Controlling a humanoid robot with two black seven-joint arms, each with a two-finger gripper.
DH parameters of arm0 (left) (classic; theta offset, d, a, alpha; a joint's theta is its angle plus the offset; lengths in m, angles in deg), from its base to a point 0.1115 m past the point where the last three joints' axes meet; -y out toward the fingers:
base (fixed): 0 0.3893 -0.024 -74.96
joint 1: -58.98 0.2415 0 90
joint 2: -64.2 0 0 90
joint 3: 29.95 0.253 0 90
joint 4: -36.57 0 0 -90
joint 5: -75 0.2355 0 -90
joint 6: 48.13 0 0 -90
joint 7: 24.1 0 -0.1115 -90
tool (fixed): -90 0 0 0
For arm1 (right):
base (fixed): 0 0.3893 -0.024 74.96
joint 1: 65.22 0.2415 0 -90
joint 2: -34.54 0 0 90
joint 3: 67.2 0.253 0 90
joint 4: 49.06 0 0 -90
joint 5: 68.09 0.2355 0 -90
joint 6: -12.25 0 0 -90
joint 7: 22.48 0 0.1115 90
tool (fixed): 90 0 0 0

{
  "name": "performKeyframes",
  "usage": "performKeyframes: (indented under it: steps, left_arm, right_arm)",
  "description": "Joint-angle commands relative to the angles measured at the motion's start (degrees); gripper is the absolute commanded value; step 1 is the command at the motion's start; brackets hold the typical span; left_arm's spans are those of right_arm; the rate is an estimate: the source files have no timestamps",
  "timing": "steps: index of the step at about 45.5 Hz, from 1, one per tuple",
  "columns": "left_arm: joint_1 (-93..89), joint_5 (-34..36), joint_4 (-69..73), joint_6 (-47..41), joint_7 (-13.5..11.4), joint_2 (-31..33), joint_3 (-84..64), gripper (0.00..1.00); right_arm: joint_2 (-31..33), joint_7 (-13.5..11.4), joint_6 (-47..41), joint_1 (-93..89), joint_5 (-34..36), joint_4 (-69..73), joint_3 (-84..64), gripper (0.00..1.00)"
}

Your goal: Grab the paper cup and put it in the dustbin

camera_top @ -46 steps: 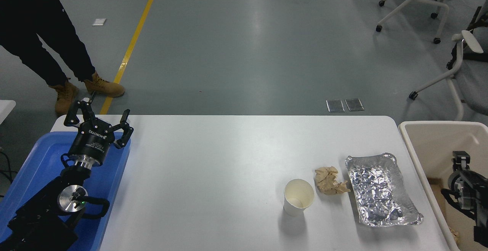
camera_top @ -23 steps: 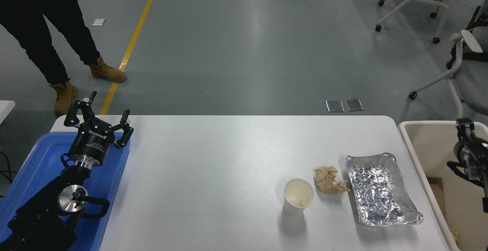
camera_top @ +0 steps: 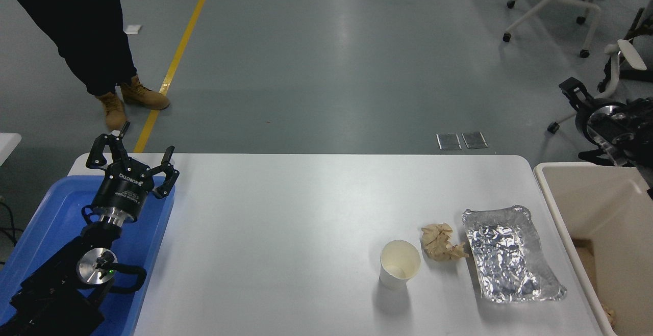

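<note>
**Operator:** Head view check. Confirm location of paper cup (camera_top: 400,270).

**Technician:** Upright on white table (camera_top: 285,208), near the front edge, mouth up. Just beside crumpled brown paper wad (camera_top: 441,248), apart from it; foil tray (camera_top: 510,262) further right. Well clear of dustbin (camera_top: 592,203) at the table's right end.

**Operator:** Report gripper status.

**Technician:** Left gripper (camera_top: 135,147) parked over blue tray (camera_top: 56,208), jaws spread wide, empty. Right gripper (camera_top: 576,94) raised beyond the dustbin's far corner, well apart from the cup; jaws spread wide.

**Operator:** Advise on the reach.

**Technician:** Bring the right arm in over the foil tray, high enough to clear it and the wad. Keep jaws wide for descent. Approach the cup from its free side, away from the wad. Straddle the wall below the rolled rim. Close gently: thin paper likely crushes or tips under force. Lift straight up before swinging to the dustbin.
</note>
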Motion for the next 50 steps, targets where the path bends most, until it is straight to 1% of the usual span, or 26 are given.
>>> performKeyframes:
  steps: [1, 8, 17, 29, 35, 41, 47, 50]
  left_arm:
    - [0.0, -0.01, 0.0, 0.0, 0.02, 0.0, 0.0, 0.98]
    - [0.0, -0.01, 0.0, 0.0, 0.02, 0.0, 0.0, 0.98]
    - [0.0, -0.01, 0.0, 0.0, 0.02, 0.0, 0.0, 0.98]
    - [0.0, -0.01, 0.0, 0.0, -0.07, 0.0, 0.0, 0.98]
    - [0.0, -0.01, 0.0, 0.0, -0.07, 0.0, 0.0, 0.98]
    - [0.0, 0.08, 0.0, 0.0, -0.07, 0.0, 0.0, 0.98]
    - [0.0, -0.01, 0.0, 0.0, -0.07, 0.0, 0.09, 0.98]
    - [0.0, 0.0, 0.0, 0.0, -0.07, 0.0, 0.09, 0.98]
  right_arm:
    - [1.18, 0.07, -1.45, 13.95, 0.09, 18.68, -6.35, 1.0]
    - [-0.14, 0.16, -4.88, 22.82, 0.09, 28.18, -12.24, 1.0]
    - [-2.69, 0.16, -15.07, 34.43, 0.26, 39.26, -15.06, 1.0]
    - [-2.6, 0.16, -27.38, 46.91, 0.53, 45.76, -15.06, 1.0]
    - [-2.78, 0.16, -30.72, 53.59, 0.44, 49.28, -14.27, 1.0]
    - [-3.04, 0.25, -31.6, 58.51, 0.44, 50.51, -13.13, 1.0]
    - [-3.65, 0.25, -32.92, 60.28, 0.44, 51.74, -10.93, 1.0]
    - [-5.23, 0.25, -33.71, 59.58, 0.18, 52.1, -11.11, 1.0]
